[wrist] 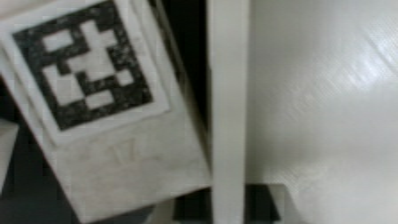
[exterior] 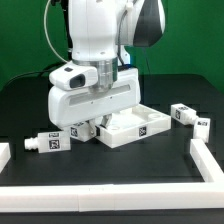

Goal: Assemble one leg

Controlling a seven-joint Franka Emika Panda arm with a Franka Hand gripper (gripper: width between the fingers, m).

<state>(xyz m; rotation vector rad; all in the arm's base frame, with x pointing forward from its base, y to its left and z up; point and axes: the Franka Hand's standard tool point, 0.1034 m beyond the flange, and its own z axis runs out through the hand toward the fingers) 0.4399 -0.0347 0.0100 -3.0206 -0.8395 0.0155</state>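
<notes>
The white square tabletop (exterior: 137,124) lies mid-table. My gripper (exterior: 97,128) is down at the edge of it nearest the exterior view's left. In the wrist view my gripper (wrist: 228,206) has a dark fingertip (wrist: 263,204) pressed on each side of the tabletop's raised wall (wrist: 228,90), so it is shut on that wall. One leg (wrist: 98,110), a white peg with a black-and-white tag, lies tilted right beside the wall. It also shows in the exterior view (exterior: 80,131), under my hand. The inside of the tabletop (wrist: 329,100) fills the other side of the wall.
Another leg (exterior: 45,142) lies toward the exterior view's left. Two more legs (exterior: 184,113) (exterior: 201,126) lie to the exterior view's right of the tabletop. A white border rail (exterior: 110,196) runs along the front and up the right side (exterior: 206,160).
</notes>
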